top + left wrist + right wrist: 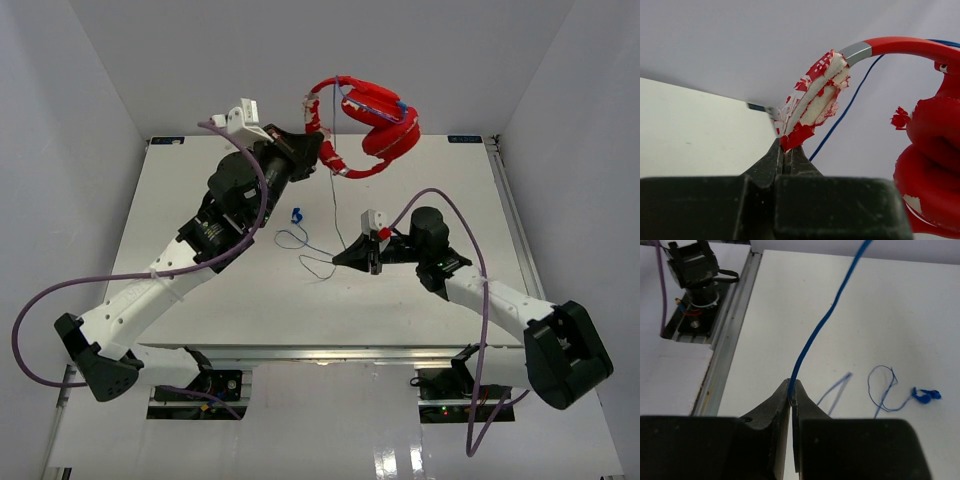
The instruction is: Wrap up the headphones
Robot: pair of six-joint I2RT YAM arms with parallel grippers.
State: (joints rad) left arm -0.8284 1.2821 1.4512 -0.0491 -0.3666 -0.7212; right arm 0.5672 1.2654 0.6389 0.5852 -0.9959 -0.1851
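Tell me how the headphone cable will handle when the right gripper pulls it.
Probably floppy: the cable curves upward from the shut right gripper, and its slack lies in loose loops on the table toward the plug. Likely light and thin, so it could slip out of the grip. The free end would probably trail and may snag.

The table (460, 180) was pictured from overhead at its near edge; wrist views were shot close along the left gripper (787, 150) and right gripper (791, 390). The headphone cable (333, 190) was caught in all three.
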